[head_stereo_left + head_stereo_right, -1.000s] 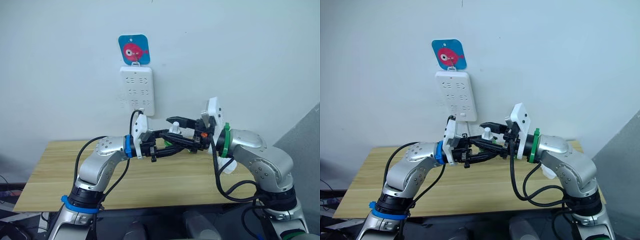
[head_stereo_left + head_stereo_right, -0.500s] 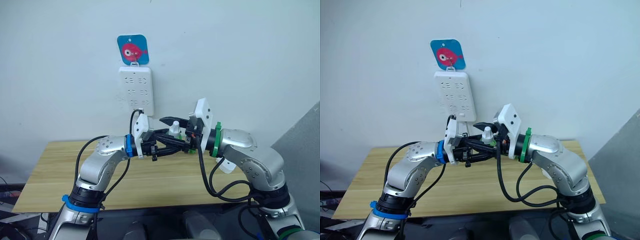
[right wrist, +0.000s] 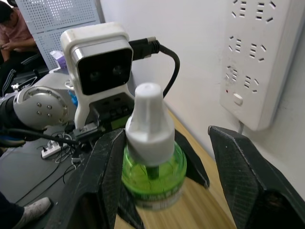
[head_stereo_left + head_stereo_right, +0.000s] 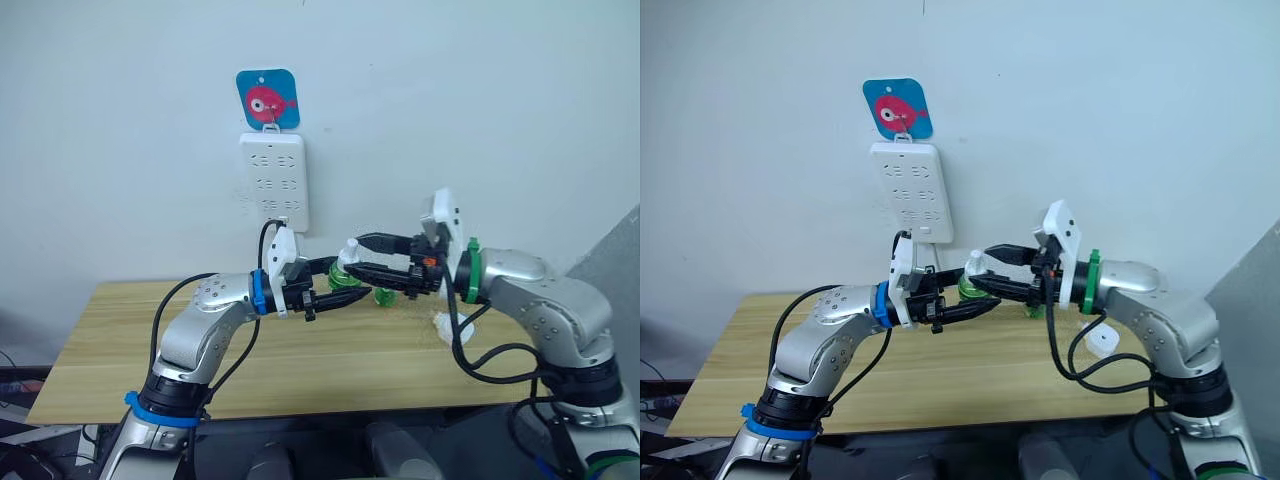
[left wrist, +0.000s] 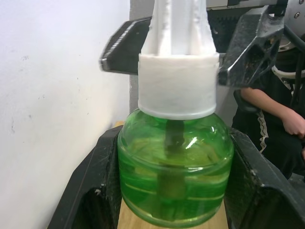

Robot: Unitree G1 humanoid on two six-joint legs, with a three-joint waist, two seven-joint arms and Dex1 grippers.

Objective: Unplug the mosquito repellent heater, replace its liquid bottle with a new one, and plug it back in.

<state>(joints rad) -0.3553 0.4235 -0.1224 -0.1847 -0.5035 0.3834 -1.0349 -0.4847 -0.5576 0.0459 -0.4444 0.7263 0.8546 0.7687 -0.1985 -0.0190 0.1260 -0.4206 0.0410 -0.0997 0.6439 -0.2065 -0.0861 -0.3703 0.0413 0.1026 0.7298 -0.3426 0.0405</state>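
Liquid bottle (image 4: 347, 270), green with a white capped neck, was held upright in the air above the rear part of the wooden table (image 4: 120, 340), clamped between the two fingers of the left gripper (image 4: 340, 285) in the left eye view. The right gripper (image 4: 368, 256) was seen spread wide, its fingers on either side of the bottle's white neck and apart from it. A second small green object (image 4: 385, 295) was seen by the table's rear edge, and a white object (image 4: 445, 328) lay near the right edge; what it was could not be told. A white power strip (image 4: 273, 182) hung on the wall beneath a fish picture (image 4: 268, 99).

In the left wrist view, the bottle's green body (image 5: 175, 174) was gripped on both sides by the black fingers (image 5: 93, 186).

In the right wrist view, the white neck (image 3: 148, 125) stood between the parted fingers (image 3: 238, 167), untouched.
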